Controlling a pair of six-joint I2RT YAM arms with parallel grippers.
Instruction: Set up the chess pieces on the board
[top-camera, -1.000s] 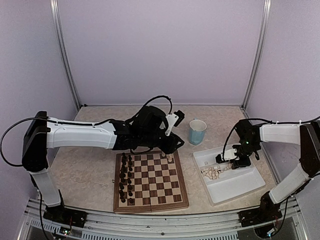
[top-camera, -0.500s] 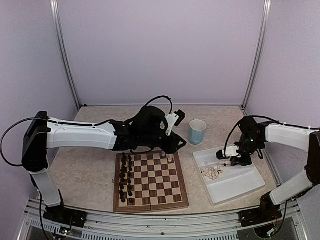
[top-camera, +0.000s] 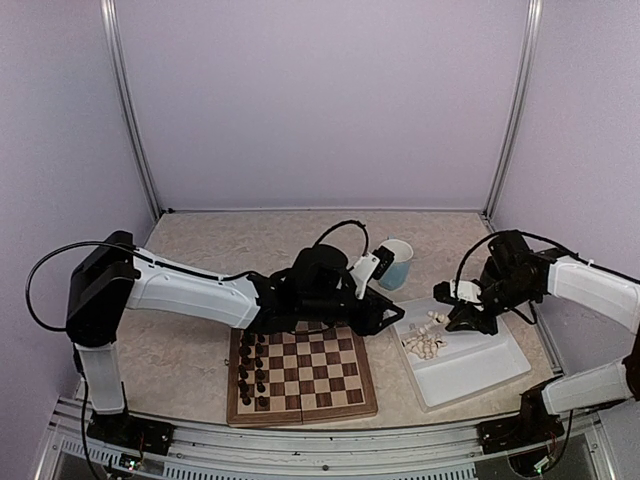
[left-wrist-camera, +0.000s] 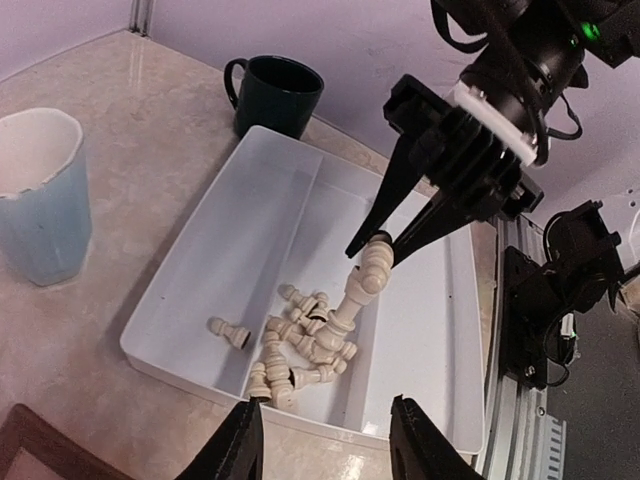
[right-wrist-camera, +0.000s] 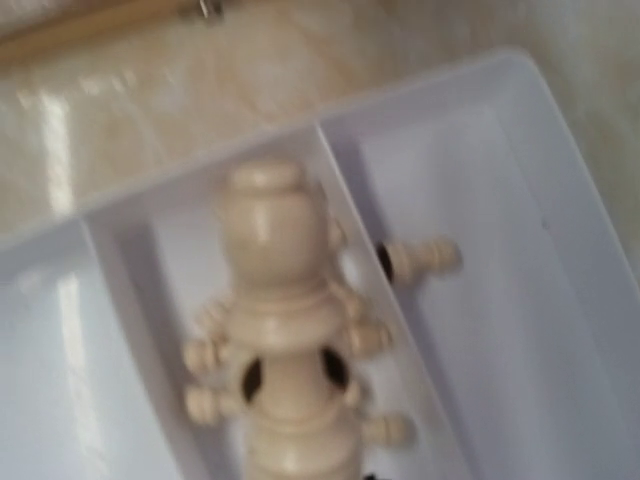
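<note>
The board lies at the front centre, with small dark pieces along its left columns. Several cream-white chess pieces lie heaped in a white tray; they also show in the left wrist view. My right gripper is shut on one tall cream piece and holds it tilted above the heap; this piece fills the right wrist view. My left gripper is open and empty, between the board's far right corner and the tray, with its fingertips held high near the tray's left rim.
A light blue cup stands behind the board's right corner and shows in the left wrist view. A dark mug stands beyond the tray. One cream piece lies alone in the tray's other compartment.
My right gripper has risen from the tray with a cream piece and shifted left. My left arm has swung right and forward, from the board's far edge towards the tray.
</note>
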